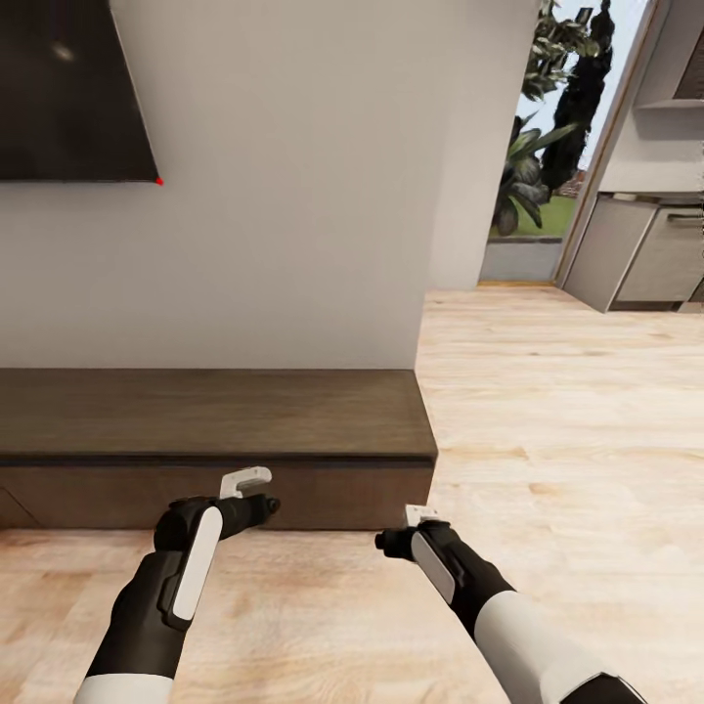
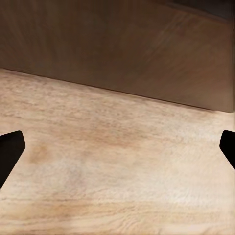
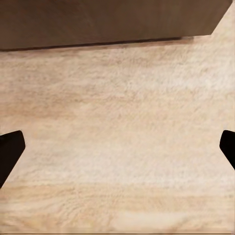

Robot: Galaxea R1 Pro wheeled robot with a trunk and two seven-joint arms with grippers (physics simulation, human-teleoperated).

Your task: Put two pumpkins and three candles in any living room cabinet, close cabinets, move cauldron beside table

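Note:
The cabinet (image 1: 215, 416) is a long, low dark-brown unit against the white wall, and its flat fronts look shut. My left gripper (image 1: 256, 505) hangs low over the floor just in front of the cabinet's front panel (image 2: 122, 49), open and holding nothing. My right gripper (image 1: 395, 540) hovers over the floor near the cabinet's right end (image 3: 107, 22), a little further back, also open with nothing in it. In each wrist view the dark fingertips (image 2: 10, 152) (image 3: 10, 152) sit wide apart at the frame edges. Pumpkins, candles, cauldron and table are out of view.
A dark TV screen (image 1: 68, 88) hangs on the wall above the cabinet. Pale wood floor (image 1: 567, 440) stretches to the right, toward a doorway with plants (image 1: 533, 166) and grey kitchen units (image 1: 645, 254).

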